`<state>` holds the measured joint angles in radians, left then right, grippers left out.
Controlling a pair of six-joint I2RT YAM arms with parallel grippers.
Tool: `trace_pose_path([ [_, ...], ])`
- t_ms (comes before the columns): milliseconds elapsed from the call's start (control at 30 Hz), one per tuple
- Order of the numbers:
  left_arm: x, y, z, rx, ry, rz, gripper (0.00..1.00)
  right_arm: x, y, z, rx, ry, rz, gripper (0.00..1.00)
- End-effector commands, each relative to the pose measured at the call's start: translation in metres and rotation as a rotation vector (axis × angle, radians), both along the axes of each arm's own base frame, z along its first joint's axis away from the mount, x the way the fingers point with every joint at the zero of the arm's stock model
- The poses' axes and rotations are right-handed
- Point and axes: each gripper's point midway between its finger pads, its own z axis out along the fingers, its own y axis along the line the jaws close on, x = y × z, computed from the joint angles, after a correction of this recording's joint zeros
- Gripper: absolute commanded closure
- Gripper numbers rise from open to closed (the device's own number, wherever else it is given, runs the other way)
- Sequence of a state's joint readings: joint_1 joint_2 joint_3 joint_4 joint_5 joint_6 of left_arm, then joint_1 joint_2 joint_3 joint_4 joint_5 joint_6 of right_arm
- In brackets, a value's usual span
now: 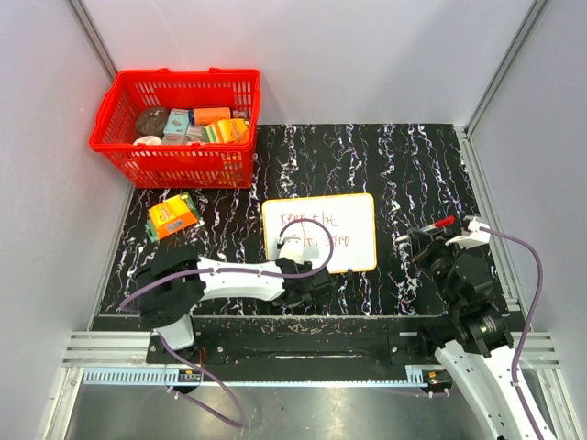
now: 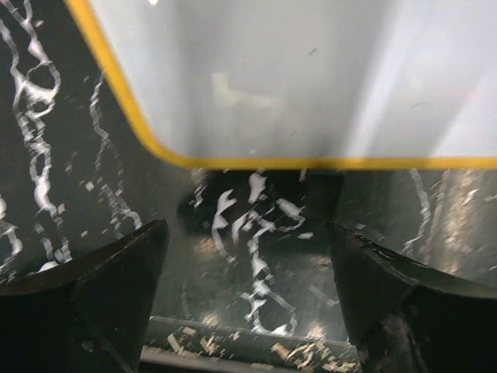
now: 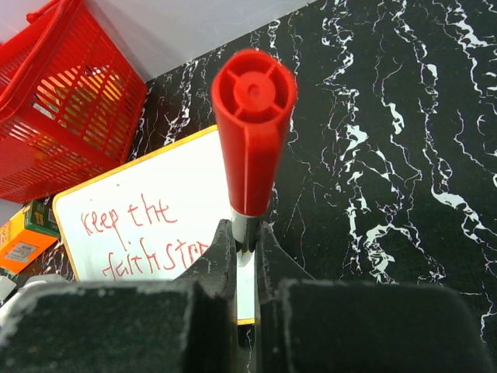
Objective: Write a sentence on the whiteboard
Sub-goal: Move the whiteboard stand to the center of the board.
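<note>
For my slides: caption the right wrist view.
Right jaws grip a red-capped marker; behind it, the whiteboard bears a sentence.

The black streaky desk (image 1: 413, 174) holds a red plastic basket (image 1: 183, 170) in its far left corner, an orange box (image 1: 172, 218) by its left edge, and a yellow-rimmed whiteboard (image 1: 353, 220) near the middle.

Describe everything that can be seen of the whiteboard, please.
The whiteboard is a flat white rectangle with a thin orange-yellow rim and rounded corners. It lies face up on the black marbled table, slightly turned. Red handwriting fills two lines: "keep the", then "faith str", with the rest hidden. The open left gripper sits just before its near edge, holding nothing.
</note>
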<state>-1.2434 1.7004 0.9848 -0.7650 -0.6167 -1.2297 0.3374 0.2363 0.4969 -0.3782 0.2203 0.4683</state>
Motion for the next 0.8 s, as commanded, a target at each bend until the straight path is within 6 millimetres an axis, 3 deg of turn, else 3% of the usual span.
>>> trace_pose_path([
  [0,-0.017,0.024,0.020,0.071,0.040,-0.039,0.11,0.006,0.007,0.008,0.017,-0.033,0.025,1.00],
  [133,-0.027,0.014,0.042,-0.059,0.039,-0.150,0.06,0.009,0.010,0.005,0.006,-0.028,0.040,1.00],
  [267,-0.025,0.025,0.089,-0.236,-0.061,-0.233,0.01,0.010,0.014,0.004,-0.003,-0.031,0.062,1.00],
  [333,-0.012,0.028,0.110,-0.347,-0.136,-0.220,0.01,0.011,0.017,0.003,-0.001,-0.032,0.078,1.00],
  [367,-0.008,0.039,0.119,-0.402,-0.184,-0.248,0.01,0.012,0.021,0.001,0.001,-0.022,0.094,1.00],
  [533,0.046,0.073,0.155,-0.629,-0.319,-0.187,0.01,0.019,0.034,0.002,0.014,-0.025,0.153,1.00],
  [633,0.071,0.072,0.158,-0.661,-0.291,-0.235,0.01,0.024,0.040,0.005,0.013,-0.025,0.176,1.00],
  [767,0.104,0.071,0.143,-0.648,-0.238,-0.252,0.01,0.029,0.048,0.008,0.004,-0.021,0.206,1.00],
])
